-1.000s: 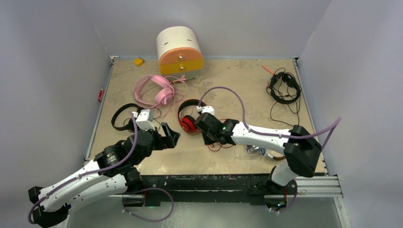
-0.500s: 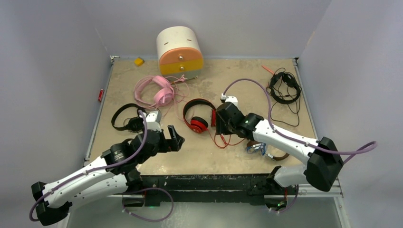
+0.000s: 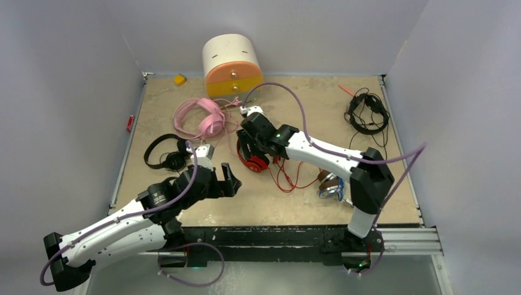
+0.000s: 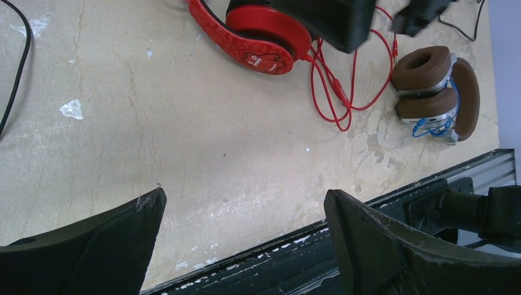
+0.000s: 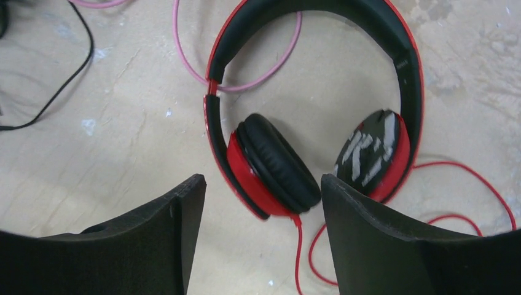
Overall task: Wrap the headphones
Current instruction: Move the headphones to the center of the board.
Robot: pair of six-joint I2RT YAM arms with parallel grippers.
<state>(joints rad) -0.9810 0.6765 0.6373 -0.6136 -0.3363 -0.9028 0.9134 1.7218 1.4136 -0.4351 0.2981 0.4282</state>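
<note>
On the desk [image 3: 307, 101], seen from above, the red headphones [image 3: 257, 163] lie centrally beneath the right claw [image 3: 249, 149]; the left wrist shows the left claw [image 4: 242, 203] spread wide, empty, likely waiting; the right wrist shows jaws parted astride them, seemingly to grasp.

right gripper [image 5: 261, 184] directly over headphones [image 5: 270, 166] lying flat on the table [image 4: 184, 153]. one earcup sits below the gap between its fingers, band ahead, cable [image 5: 307, 258] trailing back and right. left gripper [image 4: 246, 203] above the table's near edge, same headphones ahead of it, folded headphones [image 4: 436, 92] ahead-right. another pair [image 3: 199, 117] ahead-left of right gripper, drawer box [image 3: 232, 64] farther ahead.
</note>
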